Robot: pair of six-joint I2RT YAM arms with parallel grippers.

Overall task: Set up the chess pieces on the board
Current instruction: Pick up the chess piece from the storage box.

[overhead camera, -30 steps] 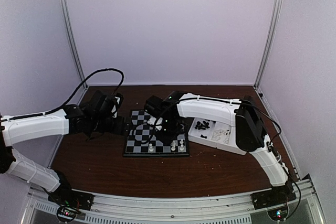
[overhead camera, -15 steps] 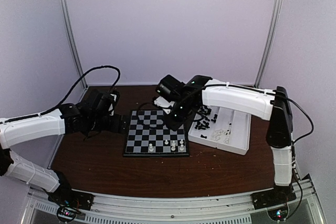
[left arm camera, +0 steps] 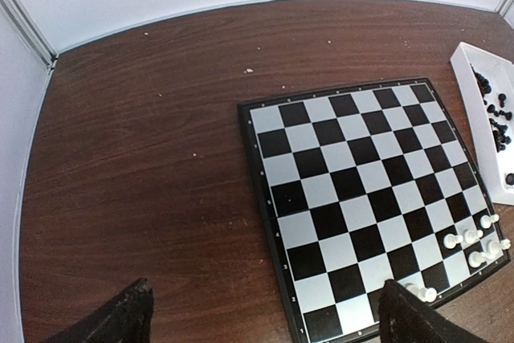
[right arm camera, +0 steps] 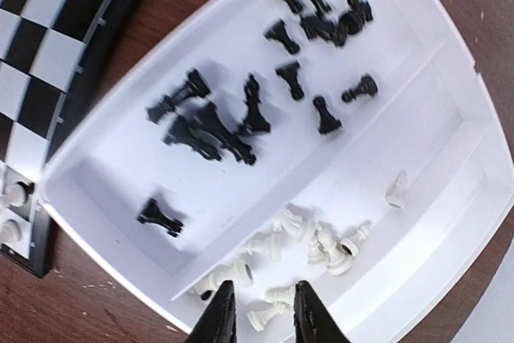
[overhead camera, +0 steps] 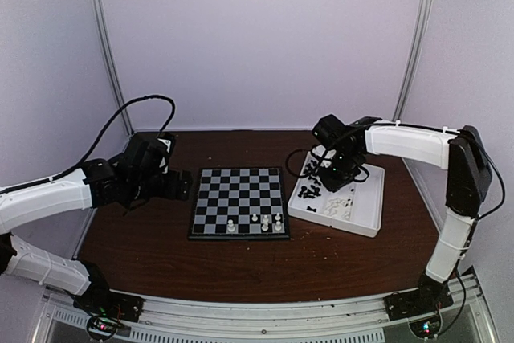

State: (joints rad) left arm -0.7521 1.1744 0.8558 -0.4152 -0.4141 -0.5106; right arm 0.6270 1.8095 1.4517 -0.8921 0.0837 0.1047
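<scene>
The right arm has swung off the board (overhead camera: 238, 198) to the white tray (overhead camera: 368, 216) at the board's 3 o'clock. Its end effector (right arm camera: 263, 317) now hangs over the loose white pieces (right arm camera: 317, 245), fingers narrowly apart and empty. A few placed white pieces (overhead camera: 265, 221) stand near the board's 5 o'clock corner, and the black pieces (right arm camera: 217, 130) lie in the tray's other compartment. The left end effector (left arm camera: 265, 299), spread wide and empty, sits at the board's 9 o'clock. A fresh pick looks next, and most of the setup remains.
</scene>
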